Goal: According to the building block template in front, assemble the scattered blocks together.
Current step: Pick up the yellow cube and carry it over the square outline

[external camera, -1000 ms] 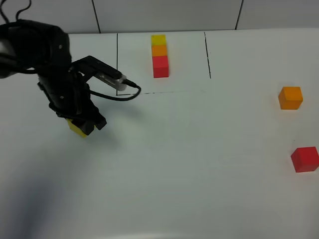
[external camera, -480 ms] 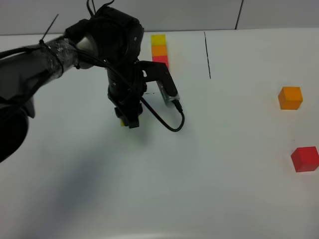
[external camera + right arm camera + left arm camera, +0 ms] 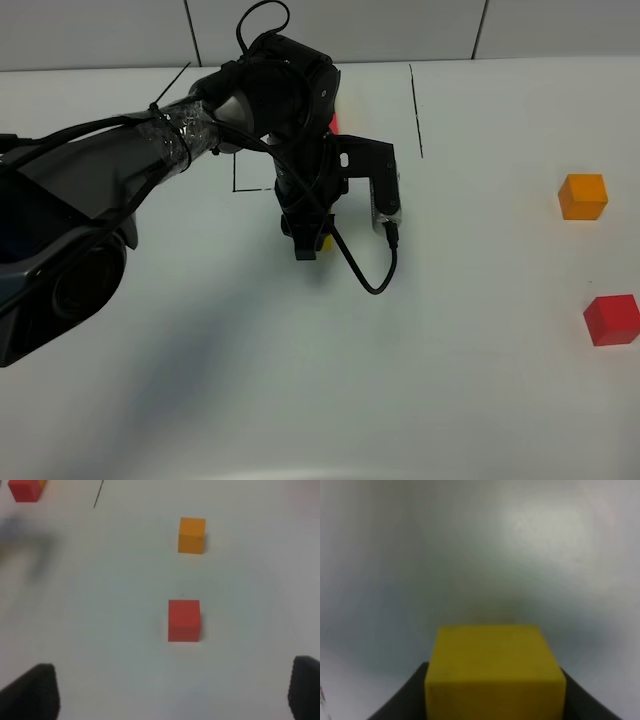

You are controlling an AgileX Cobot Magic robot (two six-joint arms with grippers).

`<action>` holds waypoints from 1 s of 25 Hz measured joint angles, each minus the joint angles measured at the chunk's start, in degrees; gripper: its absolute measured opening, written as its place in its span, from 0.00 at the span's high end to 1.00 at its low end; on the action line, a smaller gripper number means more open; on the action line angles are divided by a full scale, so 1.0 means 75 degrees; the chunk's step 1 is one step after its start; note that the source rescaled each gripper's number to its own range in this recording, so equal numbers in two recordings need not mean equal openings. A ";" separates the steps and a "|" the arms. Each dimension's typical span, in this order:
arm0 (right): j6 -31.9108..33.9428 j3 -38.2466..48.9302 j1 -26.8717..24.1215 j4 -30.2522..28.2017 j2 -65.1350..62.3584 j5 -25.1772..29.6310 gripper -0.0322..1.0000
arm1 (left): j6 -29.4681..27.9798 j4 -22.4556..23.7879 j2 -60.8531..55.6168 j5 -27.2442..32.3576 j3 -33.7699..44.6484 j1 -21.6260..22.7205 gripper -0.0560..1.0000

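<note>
A white table (image 3: 450,350) backed by a pale tiled wall (image 3: 100,30) carries everything. The left end effector (image 3: 306,248) is clamped on the yellow cube (image 3: 495,672), near the table's middle and just in front of the drawn black frame (image 3: 415,110). The arm hides most of the template row (image 3: 334,122) (only a sliver of its red end shows from above). The orange cube (image 3: 583,196) and red cube (image 3: 611,319) sit apart from each other on the table's right side, well away from the frame. The right end effector (image 3: 167,692) is raised off to the side, facing them, fingers spread wide, holding nothing.
</note>
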 joint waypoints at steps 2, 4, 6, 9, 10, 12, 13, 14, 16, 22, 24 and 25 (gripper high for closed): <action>0.0000 0.0000 0.0000 0.0000 0.0000 0.0000 0.14 | 0.0121 -0.0106 0.0020 -0.0219 -0.0018 -0.0007 0.94; 0.0000 0.0000 0.0000 0.0000 0.0000 0.0000 0.15 | 0.0207 -0.0106 0.0020 -0.0389 -0.0018 -0.0007 0.94; 0.0000 0.0000 0.0000 0.0000 0.0000 0.0000 0.15 | 0.0231 -0.0153 0.0020 -0.0490 -0.0025 -0.0007 0.94; 0.0000 0.0000 0.0000 0.0000 0.0000 0.0000 0.15 | 0.0231 -0.0153 0.0090 -0.0569 -0.0032 -0.0007 0.94; 0.0000 0.0000 0.0000 0.0000 0.0000 0.0000 0.15 | 0.0231 -0.0153 0.0130 -0.0576 -0.0032 -0.0007 0.94; 0.0000 0.0000 0.0000 0.0000 0.0000 0.0000 0.15 | 0.0231 -0.0153 0.0242 -0.0585 -0.0032 -0.0007 0.94; 0.0000 0.0000 0.0000 0.0000 0.0000 0.0000 0.15 | 0.0239 -0.0153 0.0297 -0.0585 -0.0032 -0.0007 0.94; 0.0000 0.0000 0.0000 0.0000 0.0000 0.0000 0.15 | 0.0239 -0.0160 0.0325 -0.0593 -0.0032 -0.0007 0.94; 0.0007 0.0000 0.0000 0.0000 0.0000 0.0000 0.15 | 0.0247 -0.0160 0.0333 -0.0600 -0.0032 -0.0007 0.94; 0.0007 0.0000 0.0000 0.0000 0.0000 0.0000 0.15 | 0.0271 -0.0264 0.0339 -0.0600 -0.0032 -0.0007 0.94; 0.0007 0.0000 0.0000 0.0000 0.0000 0.0000 0.15 | 0.0271 -0.0342 0.0349 -0.0608 -0.0032 -0.0007 0.94; 0.0007 0.0000 0.0000 0.0000 0.0000 0.0000 0.15 | 0.0271 -0.0351 0.0349 -0.0613 -0.0032 -0.0007 0.94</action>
